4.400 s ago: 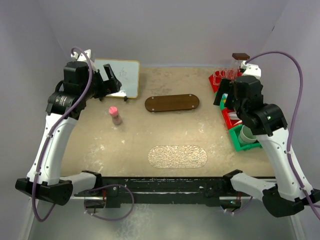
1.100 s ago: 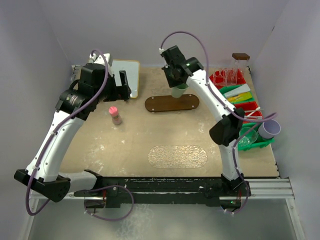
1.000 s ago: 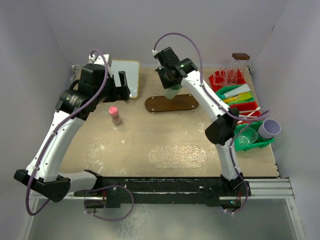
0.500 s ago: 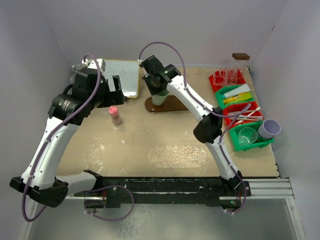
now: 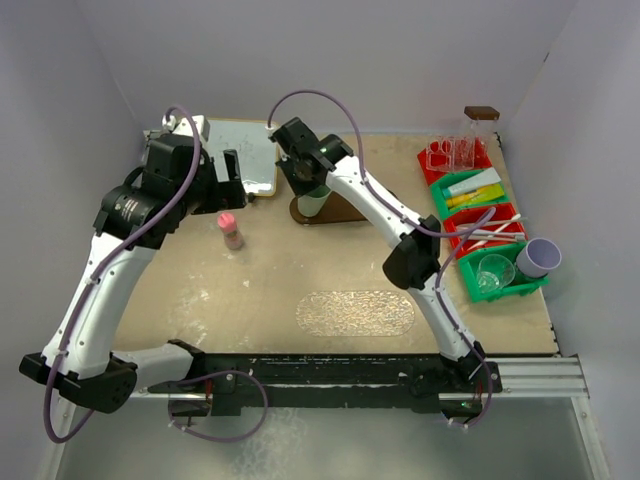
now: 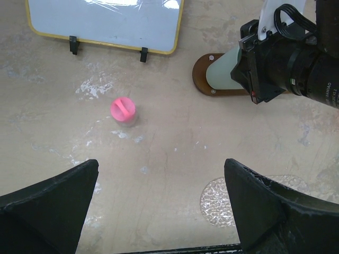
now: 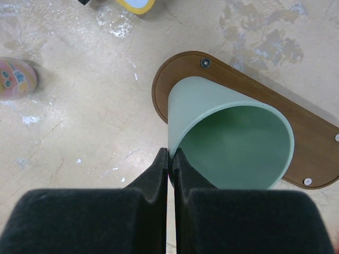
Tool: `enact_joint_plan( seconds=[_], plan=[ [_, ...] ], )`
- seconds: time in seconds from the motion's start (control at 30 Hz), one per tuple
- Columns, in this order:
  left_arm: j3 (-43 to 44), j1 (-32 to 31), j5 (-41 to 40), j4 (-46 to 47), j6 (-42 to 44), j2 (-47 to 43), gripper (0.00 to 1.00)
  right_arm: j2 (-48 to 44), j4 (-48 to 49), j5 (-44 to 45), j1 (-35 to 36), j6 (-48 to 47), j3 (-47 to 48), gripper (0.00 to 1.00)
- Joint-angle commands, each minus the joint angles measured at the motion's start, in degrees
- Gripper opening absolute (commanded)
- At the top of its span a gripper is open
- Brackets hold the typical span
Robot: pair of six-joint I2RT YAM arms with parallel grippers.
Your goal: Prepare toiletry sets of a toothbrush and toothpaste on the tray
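**Green cup carried across to the left end of the wooden tray**

Since the earlier overhead frames, the right arm has swung from the bins at the right edge across the table. In the last second it has slid from the middle of the tray to its left end, bringing a cup with it.

In the right wrist view, the right gripper (image 7: 170,159) sits at lower centre, its jaws pressed together on the thin rim of a pale green cup (image 7: 228,143), apparently one finger inside the wall and one outside. The cup hangs over the rounded left end of the oval brown tray (image 7: 183,69). Whether its base touches the wood cannot be told.

The cup looks light, thin-walled, smooth and fairly stiff. The rim is the sensible place to hold it, though a one-sided pinch could let it swing or tip on release.

Further out in the overhead view, a pink-capped bottle (image 5: 231,229) stands left of the tray and a whiteboard (image 5: 245,160) sits at upper left. The red and green bins (image 5: 505,290) at the right hold toothbrushes, tubes and more cups. The left gripper (image 6: 164,211) hovers above the bottle with its jaws wide apart, holding nothing.
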Motion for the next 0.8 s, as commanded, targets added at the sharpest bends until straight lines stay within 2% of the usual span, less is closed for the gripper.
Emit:
enact_joint_plan(
  seconds=[0.0,0.23,0.3,0.5,0.57,0.67,0.77],
  plan=[
    [2.3,-0.2,-1.4,1.0,1.8,0.0,1.0,0.1,-0.1,1.8,0.3,-0.1,2.9,0.0],
    [2.7,-0.2,-2.6,1.0,2.7,-0.5,1.0,1.5,0.3,1.7,0.3,-0.2,3.3,0.02],
    [2.7,-0.2,-2.6,1.0,2.8,-0.6,1.0,1.8,0.6,1.5,0.3,0.0,3.6,0.06],
    [2.8,-0.2,-2.6,1.2,3.1,-0.6,1.0,1.3,1.5,0.0,0.3,0.3,5.3,0.24],
    [3.1,-0.2,-2.4,1.2,3.3,-0.6,1.0,0.0,1.4,-0.4,0.3,0.6,5.7,0.34],
    [3.6,-0.1,-2.1,1.4,3.5,-0.7,1.0,-3.4,1.1,-0.8,0.3,0.7,6.8,0.48],
    [3.0,-0.1,-1.4,2.5,3.8,-1.1,1.0,-10.3,0.3,-2.7,0.0,0.9,4.7,0.55]
  ],
)
